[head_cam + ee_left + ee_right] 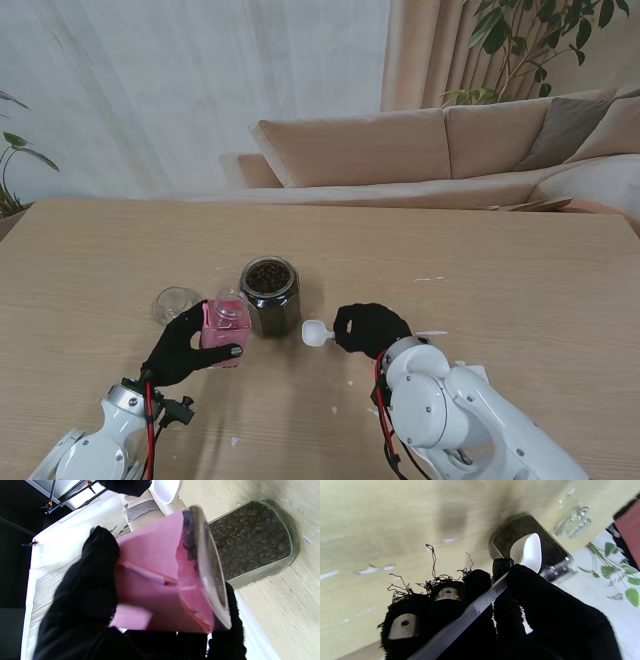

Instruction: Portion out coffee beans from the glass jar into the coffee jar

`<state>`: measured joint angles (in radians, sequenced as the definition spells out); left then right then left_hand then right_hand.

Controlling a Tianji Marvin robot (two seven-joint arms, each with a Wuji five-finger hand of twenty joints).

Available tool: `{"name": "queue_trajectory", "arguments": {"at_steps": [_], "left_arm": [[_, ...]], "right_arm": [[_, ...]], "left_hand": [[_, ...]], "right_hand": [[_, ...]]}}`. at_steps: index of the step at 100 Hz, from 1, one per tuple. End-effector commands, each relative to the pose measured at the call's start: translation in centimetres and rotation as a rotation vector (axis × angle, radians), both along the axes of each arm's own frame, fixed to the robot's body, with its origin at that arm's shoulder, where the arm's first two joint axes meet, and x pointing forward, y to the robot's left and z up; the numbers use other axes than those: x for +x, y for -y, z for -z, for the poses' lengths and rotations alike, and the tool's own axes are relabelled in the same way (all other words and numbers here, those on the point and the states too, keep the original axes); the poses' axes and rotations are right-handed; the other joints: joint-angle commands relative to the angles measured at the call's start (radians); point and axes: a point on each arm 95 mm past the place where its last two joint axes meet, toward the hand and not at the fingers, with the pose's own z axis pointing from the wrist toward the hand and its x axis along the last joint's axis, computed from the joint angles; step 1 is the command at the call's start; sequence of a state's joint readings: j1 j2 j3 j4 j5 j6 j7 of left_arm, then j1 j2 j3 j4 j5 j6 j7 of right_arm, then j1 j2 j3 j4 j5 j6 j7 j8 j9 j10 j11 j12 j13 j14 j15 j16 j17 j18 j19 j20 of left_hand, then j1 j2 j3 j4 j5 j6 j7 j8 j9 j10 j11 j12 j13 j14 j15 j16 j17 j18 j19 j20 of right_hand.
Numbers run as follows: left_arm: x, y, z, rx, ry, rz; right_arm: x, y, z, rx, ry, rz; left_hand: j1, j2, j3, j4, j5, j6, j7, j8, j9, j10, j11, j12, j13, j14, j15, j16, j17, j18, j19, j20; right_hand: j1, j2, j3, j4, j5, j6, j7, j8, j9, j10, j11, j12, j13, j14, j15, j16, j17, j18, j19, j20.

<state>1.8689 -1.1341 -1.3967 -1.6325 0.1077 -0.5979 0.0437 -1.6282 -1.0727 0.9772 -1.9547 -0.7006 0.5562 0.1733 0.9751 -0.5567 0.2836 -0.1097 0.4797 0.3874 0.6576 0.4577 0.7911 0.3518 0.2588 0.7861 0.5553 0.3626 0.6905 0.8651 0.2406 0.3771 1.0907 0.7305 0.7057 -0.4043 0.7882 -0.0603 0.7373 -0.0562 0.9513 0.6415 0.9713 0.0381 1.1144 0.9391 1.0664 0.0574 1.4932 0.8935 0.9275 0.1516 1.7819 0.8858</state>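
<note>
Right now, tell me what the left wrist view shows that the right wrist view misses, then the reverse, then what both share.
Only the left wrist view shows some beans near the rim of the pink-labelled glass coffee jar in the black-gloved left hand.

Only the right wrist view shows the handle of the white plastic spoon in the black-gloved right hand, and the clear glass lid lying on the wooden table.

Both show parts of the two hands, the pink-labelled jar, the spoon's white bowl and the open round glass jar full of coffee beans.

The glass jar (270, 293) stands between the coffee jar (226, 331) on its left and the spoon (316, 333) on its right.
</note>
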Motion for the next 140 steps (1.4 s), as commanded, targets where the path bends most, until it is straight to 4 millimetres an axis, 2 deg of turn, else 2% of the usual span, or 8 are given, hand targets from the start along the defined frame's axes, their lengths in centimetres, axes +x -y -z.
{"name": "queue_trajectory", "arguments": {"at_steps": [1,31,51,67,92,104,118,140], "left_arm": [[-0.5,0.3,0.1,-0.001,-0.003,0.019],[-0.8,0.1,0.5,-0.001,-0.012,0.02],[-1.0,0.0,0.4,-0.002,-0.002,0.027],[-1.1,0.0,0.4,-0.002,-0.002,0.027],[-1.1,0.1,0.4,-0.001,-0.001,0.026],[-1.1,0.1,0.4,-0.001,-0.002,0.026],[-1.0,0.1,0.4,0.0,-0.001,0.025],[-1.0,0.0,0.4,0.001,0.0,0.024]], "right_arm": [[-0.7,0.2,2.2,-0.016,-0.079,-0.001],[-1.3,-0.2,5.3,0.017,-0.199,-0.024],[-1.4,-0.2,6.5,0.035,-0.231,-0.02],[-1.5,-0.1,7.1,0.031,-0.244,-0.024],[-1.6,0.2,7.8,0.023,-0.252,-0.016],[-1.6,0.4,7.9,0.017,-0.248,-0.012],[-1.7,0.6,8.0,0.008,-0.238,-0.012],[-1.8,0.9,8.0,-0.008,-0.206,-0.016]], "left_hand": [[0.282,0.166,0.246,0.012,0.069,-0.207,0.197,0.059,0.062,-0.126,0.107,0.068,-0.01,-0.023,0.001,0.002,0.007,-0.02,0.003,0.004],[0.283,0.166,0.246,0.012,0.071,-0.205,0.197,0.059,0.062,-0.125,0.106,0.069,-0.012,-0.021,0.001,0.002,0.006,-0.02,0.002,0.004],[0.283,0.166,0.246,0.012,0.07,-0.207,0.196,0.059,0.063,-0.126,0.106,0.069,-0.011,-0.022,0.001,0.002,0.007,-0.019,0.003,0.004],[0.284,0.166,0.247,0.012,0.07,-0.207,0.196,0.059,0.063,-0.126,0.107,0.069,-0.011,-0.02,0.001,0.002,0.006,-0.019,0.003,0.004],[0.283,0.165,0.248,0.012,0.071,-0.206,0.196,0.059,0.064,-0.124,0.107,0.069,-0.01,-0.02,0.002,0.002,0.007,-0.02,0.003,0.004],[0.283,0.165,0.248,0.012,0.072,-0.206,0.197,0.059,0.063,-0.125,0.107,0.069,-0.01,-0.021,0.002,0.002,0.007,-0.019,0.003,0.004],[0.283,0.165,0.249,0.012,0.07,-0.207,0.196,0.059,0.064,-0.125,0.107,0.069,-0.01,-0.02,0.002,0.002,0.006,-0.018,0.003,0.004],[0.283,0.165,0.249,0.012,0.072,-0.206,0.197,0.06,0.064,-0.124,0.107,0.069,-0.011,-0.021,0.001,0.002,0.006,-0.018,0.003,0.004]], "right_hand": [[0.046,0.025,0.005,0.044,0.009,0.003,0.028,-0.003,0.022,-0.015,0.034,0.019,0.011,0.027,0.04,0.012,0.008,-0.014,0.219,0.0],[0.046,0.027,0.002,0.044,0.002,0.002,0.025,-0.012,0.014,-0.016,0.032,0.012,0.002,0.033,0.038,0.009,-0.006,-0.011,0.213,0.006],[0.049,0.024,-0.004,0.039,-0.009,0.013,0.007,-0.081,-0.006,-0.005,-0.008,-0.024,-0.035,0.07,-0.024,-0.016,-0.045,0.009,0.185,0.03],[0.038,0.023,-0.009,0.037,-0.034,0.014,-0.011,-0.138,-0.041,0.005,-0.074,-0.087,-0.083,0.093,-0.137,-0.061,-0.101,0.01,0.143,0.048],[-0.028,-0.003,-0.006,0.036,-0.091,0.044,-0.056,-0.212,-0.123,0.04,-0.214,-0.231,-0.192,0.139,-0.413,-0.176,-0.287,0.099,-0.022,0.066],[-0.124,0.008,0.0,0.045,-0.097,0.091,-0.169,-0.214,-0.186,0.056,-0.262,-0.307,-0.254,0.153,-0.527,-0.221,-0.363,0.119,-0.084,0.072],[-0.21,0.062,-0.069,0.084,-0.089,0.143,-0.412,-0.102,-0.277,0.079,-0.335,-0.391,-0.367,0.167,-0.665,-0.274,-0.49,0.127,-0.174,0.078],[-0.245,0.06,-0.162,0.053,-0.179,0.174,-0.563,-0.158,-0.43,0.099,-0.425,-0.474,-0.579,0.157,-0.809,-0.328,-0.726,0.115,-0.337,0.068]]}}
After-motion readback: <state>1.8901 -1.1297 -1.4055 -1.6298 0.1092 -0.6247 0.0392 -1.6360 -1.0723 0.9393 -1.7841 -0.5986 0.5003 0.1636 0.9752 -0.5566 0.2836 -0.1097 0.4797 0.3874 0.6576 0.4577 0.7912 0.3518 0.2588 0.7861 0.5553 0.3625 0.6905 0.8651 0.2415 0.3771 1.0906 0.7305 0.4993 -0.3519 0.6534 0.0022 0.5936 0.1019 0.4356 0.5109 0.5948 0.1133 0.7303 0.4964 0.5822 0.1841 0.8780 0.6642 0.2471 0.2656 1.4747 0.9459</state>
